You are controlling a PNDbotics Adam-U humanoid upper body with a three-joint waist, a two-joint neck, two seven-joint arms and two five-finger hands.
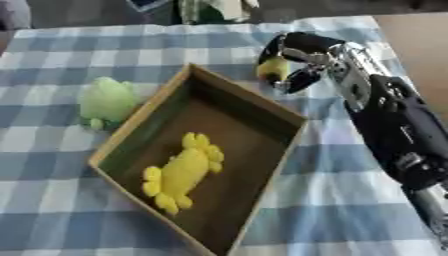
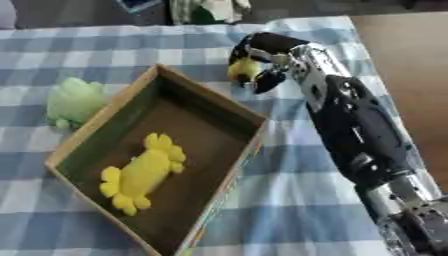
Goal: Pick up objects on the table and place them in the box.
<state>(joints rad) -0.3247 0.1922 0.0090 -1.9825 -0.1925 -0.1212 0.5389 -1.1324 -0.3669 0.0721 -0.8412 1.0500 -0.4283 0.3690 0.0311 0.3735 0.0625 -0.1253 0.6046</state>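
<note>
A cardboard box (image 1: 282, 114) lies askew in the middle of the checked cloth. Inside it rests a yellow toy (image 1: 182, 172) with rounded lobes at both ends. Left of the box, on the cloth, sits a pale green toy (image 1: 108, 100). My right hand (image 1: 302, 55) reaches in from the right, just beyond the box's far right wall, with its fingers curled round a small yellow object (image 1: 273, 67). The object is down on the cloth, outside the box. My left hand shows in neither view.
The blue and white checked cloth (image 1: 350, 200) covers the table. Bare brown tabletop (image 1: 416, 50) shows at the right edge. Dark items (image 1: 206, 10) lie beyond the cloth's far edge.
</note>
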